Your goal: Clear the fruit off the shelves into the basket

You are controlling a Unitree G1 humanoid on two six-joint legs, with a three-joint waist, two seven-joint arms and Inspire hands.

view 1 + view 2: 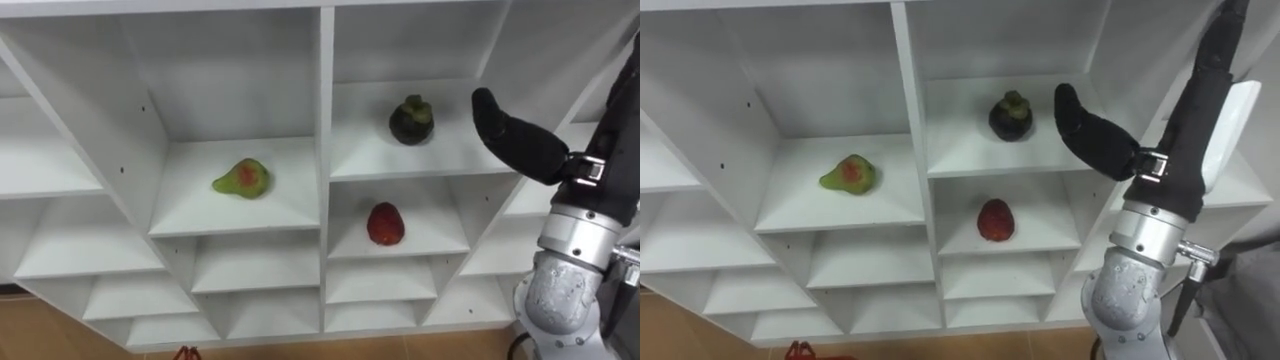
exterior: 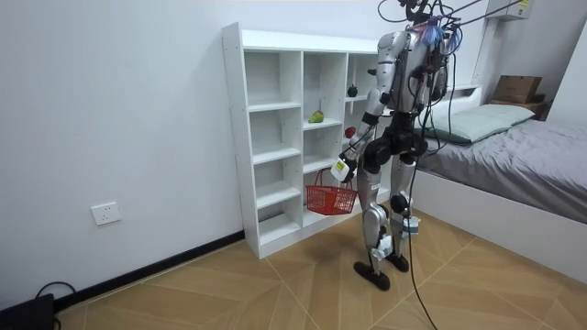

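A dark mangosteen (image 1: 411,120) sits in an upper cubby of the white closet (image 1: 322,100), right of the centre divider. Below it lies a red fruit (image 1: 385,223). A green pear with a red blush (image 1: 241,179) rests in the cubby to the left. My right hand (image 1: 515,135) is raised in front of the shelf, just right of the mangosteen and apart from it, fingers straight and holding nothing. In the room view my left hand (image 2: 345,168) hangs low with a red basket (image 2: 330,198) hanging from it.
I stand close in front of the closet, on a wooden floor. A bed (image 2: 514,156) lies behind me at the room view's right. The basket's red rim (image 1: 185,352) peeks in at the bottom edge of the left eye view.
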